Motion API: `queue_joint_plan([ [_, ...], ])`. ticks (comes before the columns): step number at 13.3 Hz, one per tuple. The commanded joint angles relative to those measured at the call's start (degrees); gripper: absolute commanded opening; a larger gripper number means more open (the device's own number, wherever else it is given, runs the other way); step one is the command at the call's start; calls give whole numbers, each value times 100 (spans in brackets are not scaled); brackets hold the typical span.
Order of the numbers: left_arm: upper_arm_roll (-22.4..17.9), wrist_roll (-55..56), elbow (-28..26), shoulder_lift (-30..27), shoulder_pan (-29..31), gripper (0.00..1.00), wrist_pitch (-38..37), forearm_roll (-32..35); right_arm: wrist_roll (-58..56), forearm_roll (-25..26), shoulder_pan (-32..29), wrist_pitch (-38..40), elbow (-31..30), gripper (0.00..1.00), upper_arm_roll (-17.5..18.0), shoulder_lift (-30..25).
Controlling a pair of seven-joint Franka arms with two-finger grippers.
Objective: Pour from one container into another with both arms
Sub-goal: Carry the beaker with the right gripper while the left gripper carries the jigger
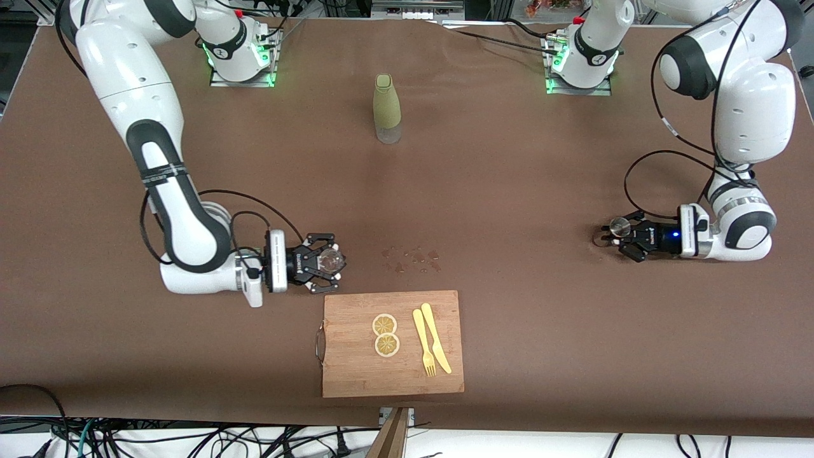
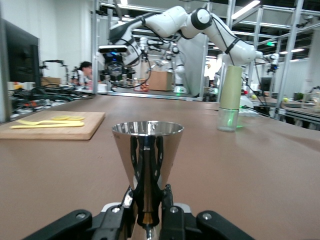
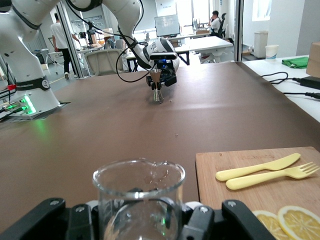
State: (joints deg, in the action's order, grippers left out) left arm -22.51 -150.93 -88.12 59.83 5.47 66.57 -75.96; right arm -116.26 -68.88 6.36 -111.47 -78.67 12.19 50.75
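**Two arms low at the worktop ends, each holding a vessel**

The brown worktop (image 1: 509, 191) carries everything. The right arm (image 1: 159, 165) reaches down from its base toward the front camera and bends in over the surface; the left arm (image 1: 744, 127) folds down at its own end of the worktop.

A wooden cutting board (image 1: 392, 375) lies at the edge nearest the front camera, about midway between the two arms. A tall bottle (image 1: 386, 108) with a pale green sleeve stands upright near the bases, well apart from the board.

The right hand (image 1: 325, 261) sits low, just beside the board's corner and toward the right arm's end, its fingers clamped on a clear glass beaker (image 3: 138, 200) with a small pouring lip. The left hand (image 1: 615, 236) is low at the left arm's end, fingers closed on the narrow waist of a shiny metal measuring cup (image 2: 147, 160), which is held upright just above the surface.

On the board lie a yellow knife (image 1: 436, 337) and a yellow fork (image 1: 424, 343) side by side, and two lemon slices (image 1: 385, 335) touching each other, nearer the right arm's end. A few small wet drops (image 1: 412, 258) mark the surface between the board and the bottle, close to the board.
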Motion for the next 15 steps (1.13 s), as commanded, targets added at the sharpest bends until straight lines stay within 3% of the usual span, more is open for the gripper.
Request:
queue_joint_plan([
  [1,-8,151,-30,-129,-510,0,14,-453,568,-12,364,-374,-52,0,-24,-311],
  [5,228,765,-30,-147,-1109,0,434,-1244,990,-12,874,-805,35,0,-24,-338],
  [8,825,1029,-30,-234,-1285,0,1277,-1535,1412,93,1226,-1130,36,0,-24,-417],
  [15,1749,1434,119,-252,-1575,0,2693,-2256,2783,1139,1903,-1816,159,0,-24,-417],
])
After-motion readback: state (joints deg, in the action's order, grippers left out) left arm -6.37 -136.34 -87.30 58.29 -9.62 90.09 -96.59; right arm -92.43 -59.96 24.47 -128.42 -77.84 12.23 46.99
